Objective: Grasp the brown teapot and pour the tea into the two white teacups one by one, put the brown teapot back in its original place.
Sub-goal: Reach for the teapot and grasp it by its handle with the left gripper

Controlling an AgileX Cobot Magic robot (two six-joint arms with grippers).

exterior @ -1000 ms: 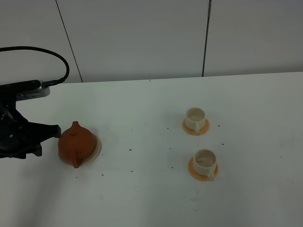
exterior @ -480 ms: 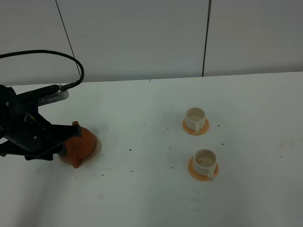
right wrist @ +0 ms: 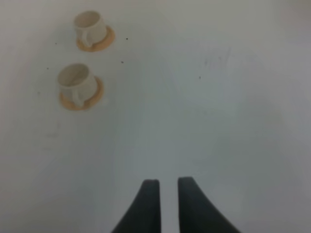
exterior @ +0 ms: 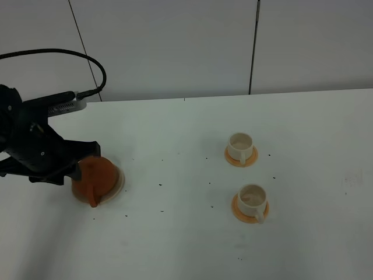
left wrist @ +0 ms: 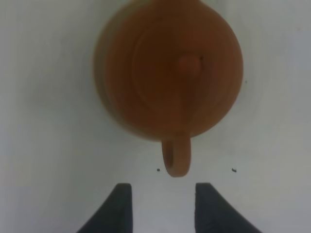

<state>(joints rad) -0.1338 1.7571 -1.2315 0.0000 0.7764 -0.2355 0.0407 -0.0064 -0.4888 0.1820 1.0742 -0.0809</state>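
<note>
**The arm moves in on the teapot**

The left gripper (left wrist: 163, 190) has just slid in. A moment ago it was off to one side of the brown teapot (left wrist: 170, 73). Now it hangs over the pot's far left edge and hides a bit of it from where I stand. The pot has not moved. It sits on its plate (exterior: 120, 184), right in front of the hand.

The hand's two fingers are spread apart and nothing is between them. The pot's loop handle (left wrist: 176, 158) is just ahead of the fingertips, close to the gap but not inside it. I think the grab comes next, so the task is only starting. No tea has been poured yet, and both cups look pale and empty inside.

The right gripper (right wrist: 167, 187) hangs over bare table (exterior: 175, 245). Its fingers are close, with a thin gap, and they hold nothing. The cups are far ahead of it and off to one side.

Now I count:
- one teapot, with its lid on, so I cannot see the tea
- one plate under it
- two white teacups, one (exterior: 240, 143) farther from the left hand than the other (exterior: 252, 197)
- two orange saucers (exterior: 228, 156) (exterior: 238, 212), one under each cup
- two arms, each with one hand
</note>
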